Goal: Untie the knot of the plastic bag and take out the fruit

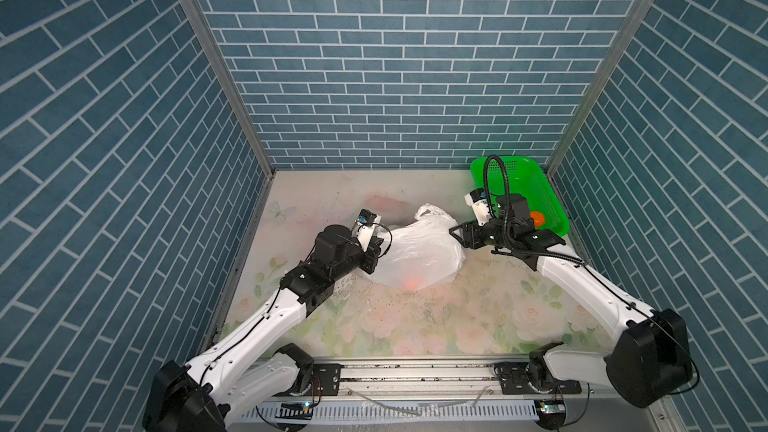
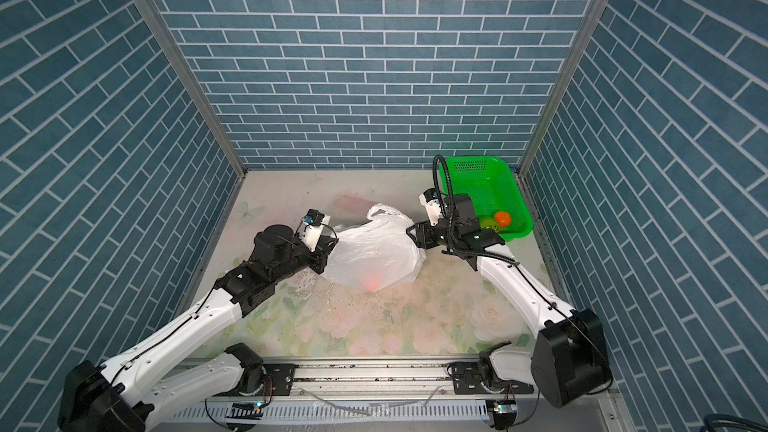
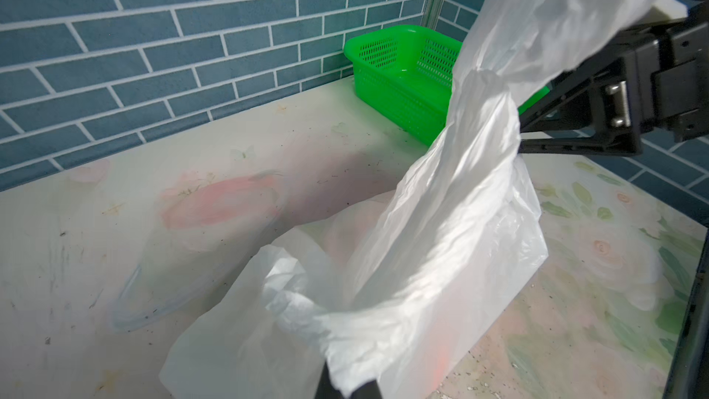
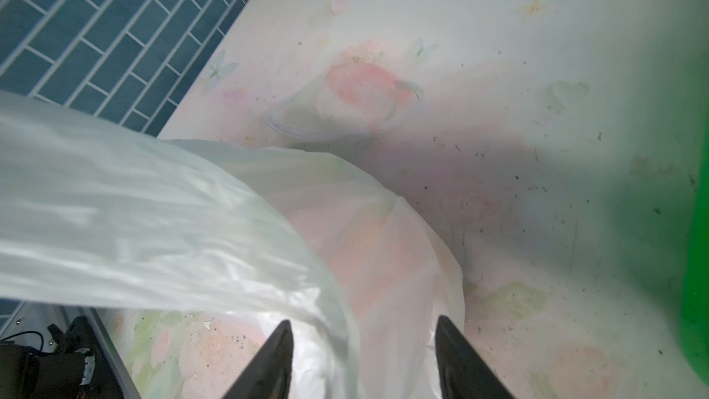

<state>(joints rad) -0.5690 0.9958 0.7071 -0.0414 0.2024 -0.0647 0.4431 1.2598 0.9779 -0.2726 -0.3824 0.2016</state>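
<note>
Plastic bag [image 1: 419,251] is lying on the floral table [image 1: 415,326], near the green basket [image 1: 523,176]. The left wrist view is showing what both top views are hiding: the left gripper [image 3: 347,387] is pinching the bag's rim on the side far from the basket. The right wrist view is showing the right gripper [image 4: 364,324] spread wide, with film draping between its fingers. That arm is crossing in front of the basket. A kiwi-like ball [image 2: 489,224] is showing in a top view, beside an orange piece [image 2: 502,219] in the basket. Fruit [image 1: 413,282] is glowing red through the film.
</note>
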